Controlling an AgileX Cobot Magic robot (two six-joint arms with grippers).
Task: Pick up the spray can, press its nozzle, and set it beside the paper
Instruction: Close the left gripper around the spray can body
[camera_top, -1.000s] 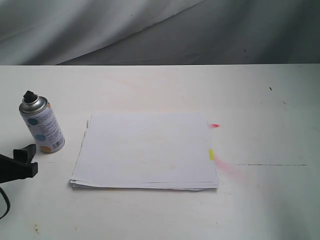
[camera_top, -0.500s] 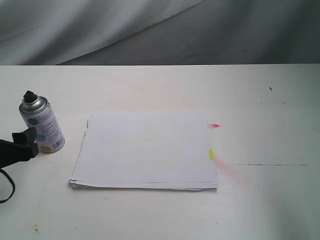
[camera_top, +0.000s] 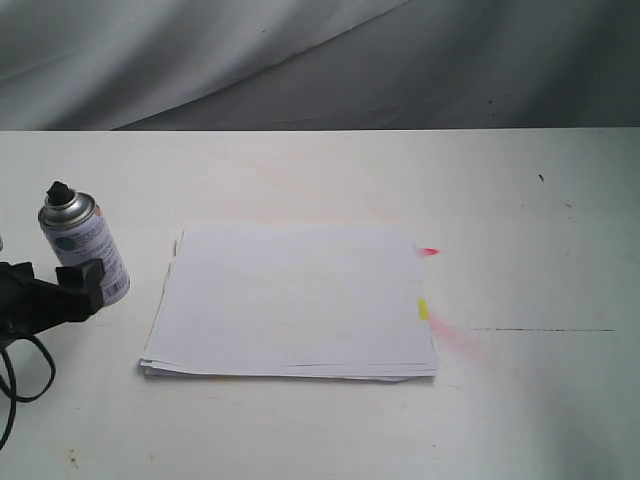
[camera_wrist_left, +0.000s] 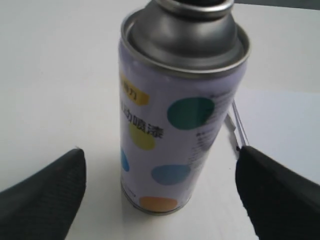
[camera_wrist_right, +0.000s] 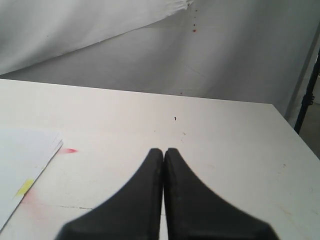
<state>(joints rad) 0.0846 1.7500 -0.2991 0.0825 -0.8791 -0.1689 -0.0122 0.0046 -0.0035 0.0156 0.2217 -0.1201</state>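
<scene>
In the exterior view, the spray can (camera_top: 85, 250) is standing upright on the white table (camera_top: 300, 170) at the far left, its black nozzle (camera_top: 60, 190) sitting on top. The paper (camera_top: 295, 300) is lying flat near the middle of the table, just right of the can but not touching it. A red tab (camera_top: 428, 251) and a yellow tab (camera_top: 422, 309) are sticking out at the stack's right edge, and a pink smear (camera_top: 455, 340) is showing on the table beside them. The left gripper (camera_top: 88, 278) is reaching in from the left edge, one dark finger overlapping the lower part of the can, with a black cable (camera_top: 20, 380) looping below it. A grey cloth (camera_top: 300, 60) is hanging behind the table.

In the left wrist view, the can is filling the frame, its silver dome (camera_wrist_left: 185, 40) facing the camera. The two black fingers (camera_wrist_left: 45, 195) are standing wide apart, one on each side of the can, with bare table showing between each finger and the can. Nothing is being gripped.

In the right wrist view, the right gripper (camera_wrist_right: 163, 155) is hanging over bare table with its two fingers pressed together and nothing between them. A corner of the stack, with both tabs, is lying off to one side.
</scene>
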